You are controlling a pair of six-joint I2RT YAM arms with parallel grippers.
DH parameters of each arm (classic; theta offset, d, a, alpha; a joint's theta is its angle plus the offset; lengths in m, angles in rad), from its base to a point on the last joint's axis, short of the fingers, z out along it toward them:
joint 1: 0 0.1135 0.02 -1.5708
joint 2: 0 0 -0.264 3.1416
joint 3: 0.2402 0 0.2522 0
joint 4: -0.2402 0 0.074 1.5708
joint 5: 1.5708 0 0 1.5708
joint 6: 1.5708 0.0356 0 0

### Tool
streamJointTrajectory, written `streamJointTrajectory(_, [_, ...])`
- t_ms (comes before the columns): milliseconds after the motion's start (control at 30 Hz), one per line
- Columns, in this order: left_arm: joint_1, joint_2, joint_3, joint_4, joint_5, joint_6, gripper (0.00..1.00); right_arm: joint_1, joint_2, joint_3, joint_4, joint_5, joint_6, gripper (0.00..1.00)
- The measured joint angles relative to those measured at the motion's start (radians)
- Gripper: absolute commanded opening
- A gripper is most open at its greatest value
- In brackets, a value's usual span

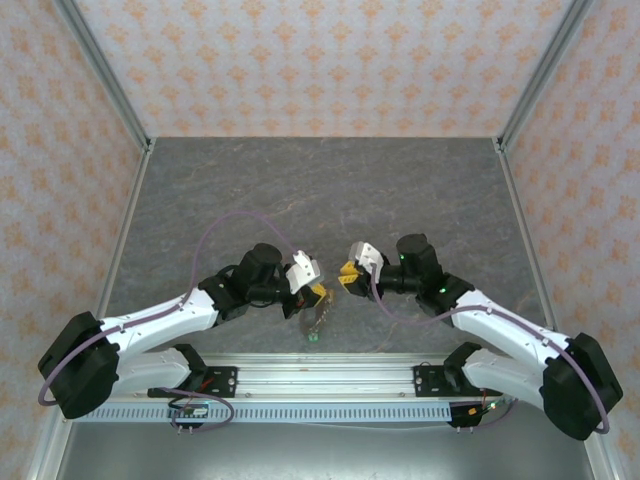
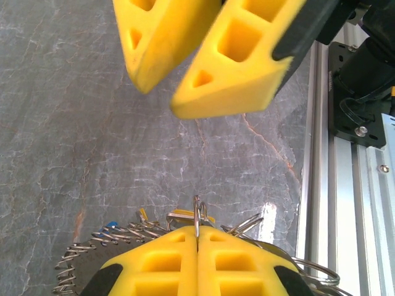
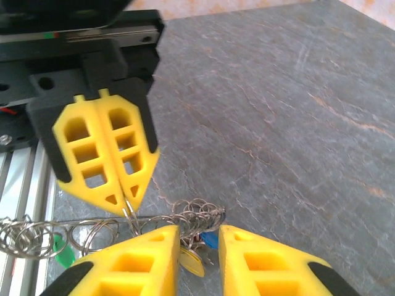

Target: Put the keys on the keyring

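Note:
My left gripper (image 2: 197, 231) is shut on the thin wire of the keyring (image 2: 80, 259), a grey ring strung with small metal loops that hangs below it over the table. Just right of it, my right gripper (image 3: 199, 231) stands open. Beyond the right fingers hang a cluster of loops, a blue key head (image 3: 210, 239) and a yellow tag (image 3: 192, 264). In the right wrist view the left gripper (image 3: 126, 206) pinches the ring wire (image 3: 80, 219), and a green tag (image 3: 60, 246) hangs further left. From above, the two grippers (image 1: 318, 291) (image 1: 347, 278) nearly meet.
The grey marbled table (image 1: 320, 190) stretches away beyond the grippers. The aluminium mounting rail (image 1: 330, 375) runs along the near edge in front of the hanging ring. Patterned walls close in the sides and back.

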Motion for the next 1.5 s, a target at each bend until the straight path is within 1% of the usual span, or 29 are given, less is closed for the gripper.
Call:
streamJointTrajectory(233, [0.0, 0.003, 0.004, -0.001, 0.03, 0.004, 0.0, 0.0, 0.07, 0.0, -0.006, -0.099, -0.077, 0.23])
streamJointTrajectory(567, [0.0, 0.003, 0.014, -0.003, 0.031, 0.004, 0.0, 0.0, 0.117, 0.003, -0.018, -0.165, -0.11, 0.23])
streamJointTrajectory(667, [0.0, 0.003, 0.014, -0.003, 0.031, 0.004, 0.0, 0.0, 0.141, 0.004, -0.018, -0.173, -0.113, 0.21])
streamJointTrajectory(833, [0.0, 0.003, 0.015, -0.004, 0.034, 0.004, 0.0, 0.0, 0.156, 0.006, -0.002, -0.183, -0.113, 0.21])
streamJointTrajectory(967, [0.0, 0.004, 0.016, -0.004, 0.034, 0.004, 0.0, 0.0, 0.156, 0.008, 0.005, -0.182, -0.113, 0.24])
streamJointTrajectory(1500, [0.0, 0.004, 0.019, -0.006, 0.033, 0.014, 0.0, 0.0, 0.142, 0.011, -0.004, -0.176, -0.113, 0.28])
